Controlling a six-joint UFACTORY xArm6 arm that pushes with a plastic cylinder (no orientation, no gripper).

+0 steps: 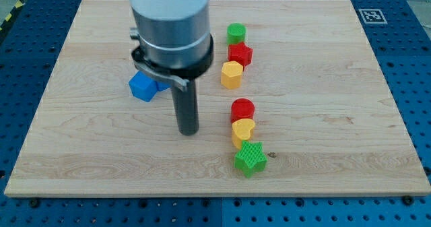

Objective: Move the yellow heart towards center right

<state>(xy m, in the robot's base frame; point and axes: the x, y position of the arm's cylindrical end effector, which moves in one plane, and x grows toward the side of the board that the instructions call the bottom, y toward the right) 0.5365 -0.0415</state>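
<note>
Counter [323,65] of pale wood carries the yellow heart [243,129], which sits touching the red cylinder [242,110] above it and the green star [250,158] below it. My tip [188,132] rests just to the view's left of that heart, apart from it; I have no gripper, only this rod.

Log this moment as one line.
tip left of yellow heart, apart | heart between red cylinder and green star | not yet moved right
</note>
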